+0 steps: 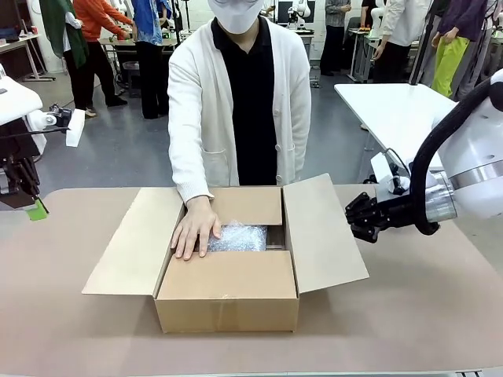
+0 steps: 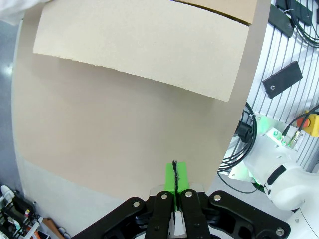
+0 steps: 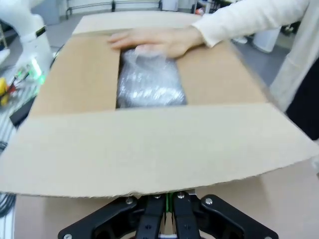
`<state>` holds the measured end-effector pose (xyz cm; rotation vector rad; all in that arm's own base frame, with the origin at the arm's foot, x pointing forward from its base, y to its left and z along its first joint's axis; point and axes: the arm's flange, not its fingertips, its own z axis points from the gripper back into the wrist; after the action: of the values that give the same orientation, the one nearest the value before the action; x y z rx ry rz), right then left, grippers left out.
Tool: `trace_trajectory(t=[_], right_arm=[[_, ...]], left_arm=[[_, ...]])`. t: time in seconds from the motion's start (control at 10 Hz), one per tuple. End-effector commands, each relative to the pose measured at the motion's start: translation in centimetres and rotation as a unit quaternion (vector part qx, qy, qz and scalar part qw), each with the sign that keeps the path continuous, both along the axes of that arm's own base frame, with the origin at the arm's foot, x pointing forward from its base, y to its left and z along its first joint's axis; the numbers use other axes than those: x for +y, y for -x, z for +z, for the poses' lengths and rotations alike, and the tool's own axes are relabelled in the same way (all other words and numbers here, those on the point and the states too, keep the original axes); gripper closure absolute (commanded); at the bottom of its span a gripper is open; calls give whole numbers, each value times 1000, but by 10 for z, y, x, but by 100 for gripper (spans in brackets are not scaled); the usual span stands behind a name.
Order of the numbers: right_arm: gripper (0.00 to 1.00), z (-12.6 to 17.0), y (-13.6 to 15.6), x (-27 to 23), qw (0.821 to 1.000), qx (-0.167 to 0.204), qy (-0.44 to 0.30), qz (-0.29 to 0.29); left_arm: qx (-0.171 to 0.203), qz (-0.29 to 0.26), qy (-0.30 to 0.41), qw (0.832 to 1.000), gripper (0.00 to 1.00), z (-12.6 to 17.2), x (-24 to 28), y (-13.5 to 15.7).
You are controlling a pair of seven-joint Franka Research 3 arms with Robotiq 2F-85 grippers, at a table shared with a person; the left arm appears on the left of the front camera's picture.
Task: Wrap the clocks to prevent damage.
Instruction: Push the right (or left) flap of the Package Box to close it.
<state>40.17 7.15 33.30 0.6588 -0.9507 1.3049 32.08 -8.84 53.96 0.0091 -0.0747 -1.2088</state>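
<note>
The clocks are a whitish bubble-wrap bundle lying inside the open brown cardboard box; in the right wrist view the clocks show through the gap between the flaps. A person's hand presses on the cardboard at the box's left side beside the bundle, and that hand also rests on the bundle's left edge. My right gripper is shut and empty, just right of the box's right flap; its tips sit behind that flap's edge. My left gripper is at the table's far left, green pads pressed together, holding nothing.
The box's left flap lies spread out over the brown table; the same flap is ahead of my left gripper. Cables and a robot base stand past the table edge. Other people stand at tables far behind.
</note>
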Motion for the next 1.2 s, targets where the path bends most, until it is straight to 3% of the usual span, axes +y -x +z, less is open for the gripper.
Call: trace_trajectory(t=[0.0, 0.5, 1.1], right_arm=[[99, -3, 4, 9, 998, -20, -47, -32], [99, -3, -4, 68, 991, 18, -131, 20], [99, -19, -16, 118, 995, 13, -90, 31]], left_arm=[[-3, 3, 2, 1000, 100, 0, 1, 0], [-3, 3, 2, 1000, 100, 0, 1, 0], [-3, 3, 2, 1000, 100, 0, 1, 0]])
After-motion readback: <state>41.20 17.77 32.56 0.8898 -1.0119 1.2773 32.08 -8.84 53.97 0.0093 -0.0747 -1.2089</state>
